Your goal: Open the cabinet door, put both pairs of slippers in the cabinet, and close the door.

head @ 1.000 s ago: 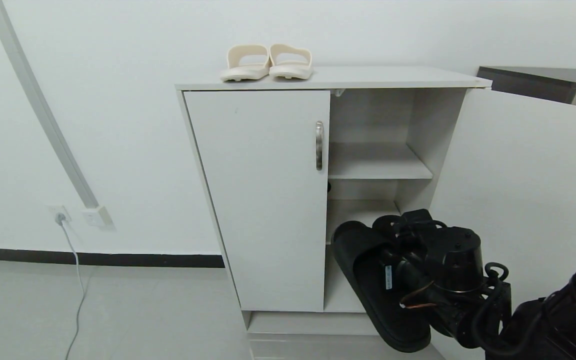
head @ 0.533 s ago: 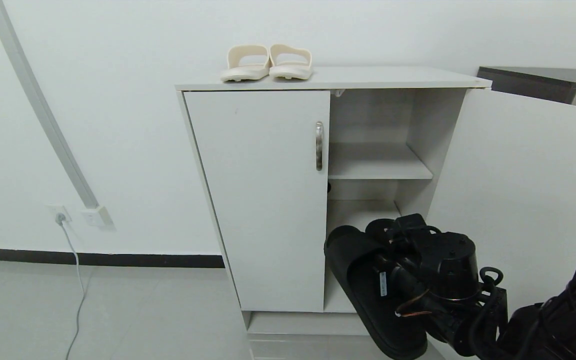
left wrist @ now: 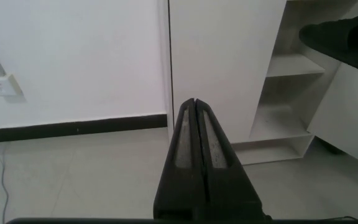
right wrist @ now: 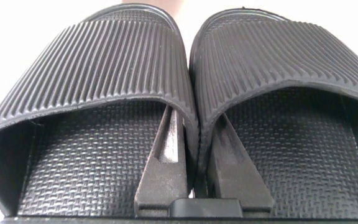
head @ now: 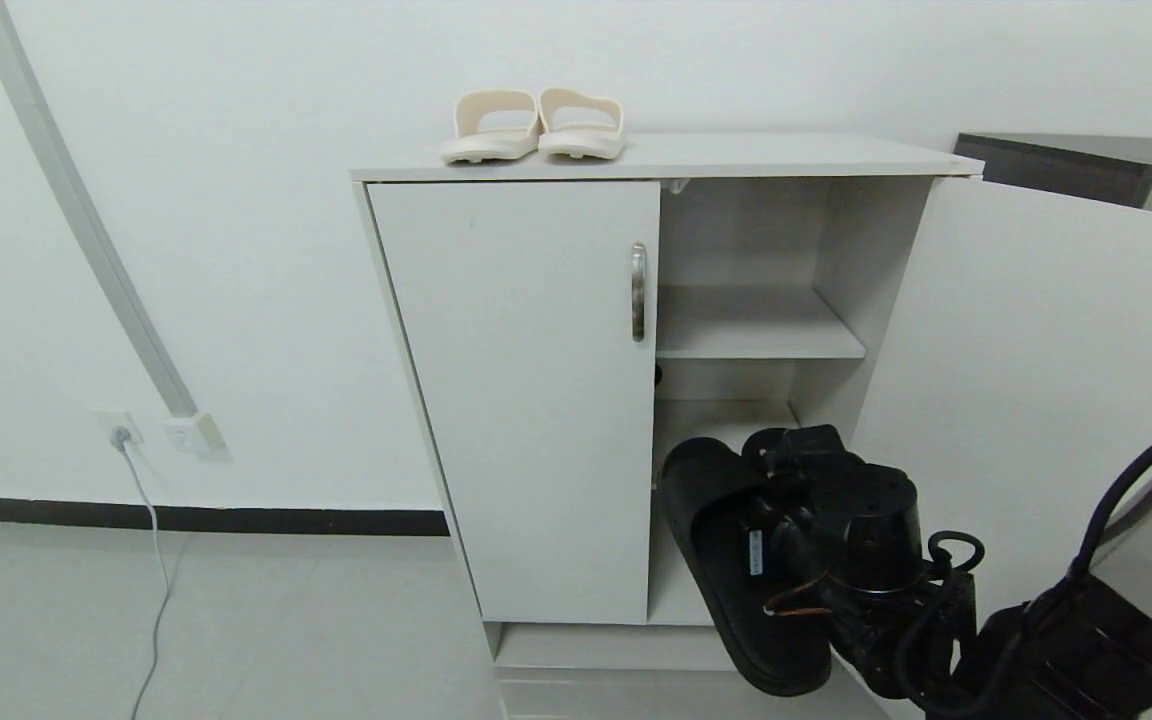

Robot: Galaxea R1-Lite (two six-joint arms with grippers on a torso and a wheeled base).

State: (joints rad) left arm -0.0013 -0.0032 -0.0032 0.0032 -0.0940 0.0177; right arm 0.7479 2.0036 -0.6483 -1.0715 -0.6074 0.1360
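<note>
A pair of black slippers (head: 736, 560) hangs tilted in front of the lower part of the open white cabinet (head: 656, 157). My right gripper (head: 786, 500) is shut on them. In the right wrist view its fingers (right wrist: 166, 155) pinch the two inner side walls of the black slippers (right wrist: 123, 81) together. A cream pair of slippers (head: 534, 125) sits on the cabinet top. The right door (head: 1036, 400) stands wide open; the left door (head: 526, 400) is closed. My left gripper (left wrist: 194, 102) is shut on nothing, low over the floor, facing the cabinet (left wrist: 229, 62).
Inside the cabinet are an upper shelf (head: 756, 325), a lower shelf (head: 726, 420) and a bottom board (head: 676, 595). A wall socket with a cable (head: 121, 435) is at the left. A dark table (head: 1086, 160) stands behind the open door.
My right gripper with the black slippers dipped a little, then shifted slightly left toward the cabinet opening. The doors and the cream pair have not moved.
</note>
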